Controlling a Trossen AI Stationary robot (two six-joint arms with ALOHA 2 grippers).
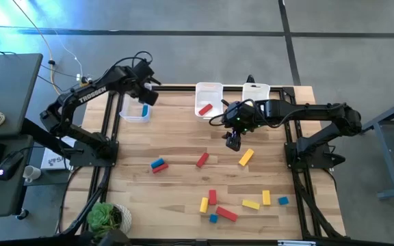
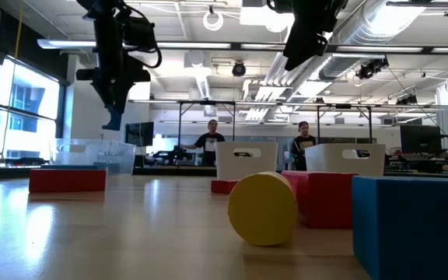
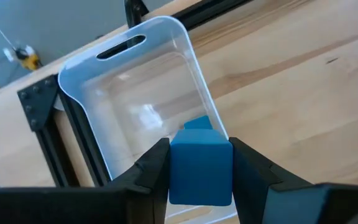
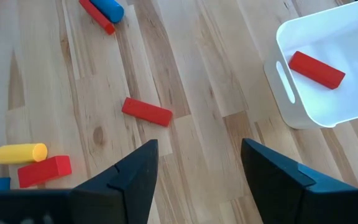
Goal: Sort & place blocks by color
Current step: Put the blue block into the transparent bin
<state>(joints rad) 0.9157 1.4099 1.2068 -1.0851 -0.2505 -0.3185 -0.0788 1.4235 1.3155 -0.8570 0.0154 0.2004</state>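
A solid blue block (image 3: 200,167), short and square-faced, is clamped in the left gripper (image 3: 200,177) above the clear bin (image 3: 114,84) at the table's far left edge. The right gripper (image 4: 197,174) is held apart, nothing gripped, near mid-table.

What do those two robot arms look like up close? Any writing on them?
Both are black, jointed tubes rising from black frames at the table's sides. The left arm carries white TROSSEN lettering and thin cables; the right arm has a looping cable too, but shows no lettering. Each ends in a pincer: left pincer, right pincer, with two flat, dark, wedge-shaped fingers.
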